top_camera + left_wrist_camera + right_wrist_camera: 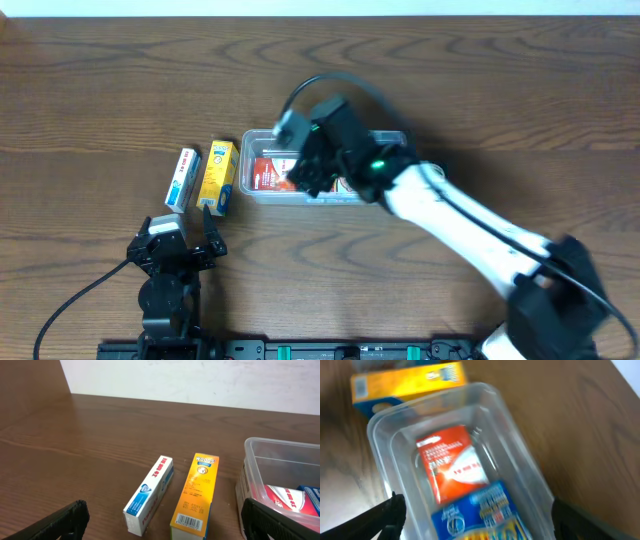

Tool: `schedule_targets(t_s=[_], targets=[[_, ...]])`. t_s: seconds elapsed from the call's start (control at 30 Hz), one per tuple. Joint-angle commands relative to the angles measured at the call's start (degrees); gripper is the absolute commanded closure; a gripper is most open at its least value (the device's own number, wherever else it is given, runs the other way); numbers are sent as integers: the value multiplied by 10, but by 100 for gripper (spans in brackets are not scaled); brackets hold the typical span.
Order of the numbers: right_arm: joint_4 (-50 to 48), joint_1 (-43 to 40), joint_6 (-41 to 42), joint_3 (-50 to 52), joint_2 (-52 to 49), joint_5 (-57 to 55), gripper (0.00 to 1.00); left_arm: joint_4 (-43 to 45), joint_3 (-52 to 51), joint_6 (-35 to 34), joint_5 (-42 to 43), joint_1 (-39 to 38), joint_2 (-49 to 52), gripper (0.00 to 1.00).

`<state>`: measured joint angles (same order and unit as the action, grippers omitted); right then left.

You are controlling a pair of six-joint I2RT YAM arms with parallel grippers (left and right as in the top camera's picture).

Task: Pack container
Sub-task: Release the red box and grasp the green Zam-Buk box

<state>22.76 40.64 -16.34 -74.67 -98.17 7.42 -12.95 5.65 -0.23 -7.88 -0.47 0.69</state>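
Note:
The clear plastic container lies mid-table. It holds a red box at its left end. My right gripper hovers over the container, open. In the right wrist view its fingers spread wider than the container, above a blue box lying next to the red box. My left gripper is open and empty near the front edge. In its view it faces a white box and a yellow box.
A yellow box and a white-and-blue box lie side by side just left of the container. They also show in the left wrist view: the yellow box and the white box. The yellow box appears left of the container.

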Motion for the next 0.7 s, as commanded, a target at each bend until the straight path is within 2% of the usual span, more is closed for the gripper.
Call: schedule_targets(t_s=[0.0,0.2,0.3,0.4,0.67], targets=[[42,-61,152,-16,95,-19,12,-4,-15,-5,0,3,0,2],[210,-221,251,-16,178,-30,15,-4,-15,-5,0,3,0,2],[286,-310,269,-12,172,-29,15,-4,-15,-5,0,3,0,2],[320,-364,279,-2,149,-19,16,-4,-15,-5,0,3,0,2],[314,-358,303,10,24,-10,24,-4,-15,-5,0,3,0,2]])
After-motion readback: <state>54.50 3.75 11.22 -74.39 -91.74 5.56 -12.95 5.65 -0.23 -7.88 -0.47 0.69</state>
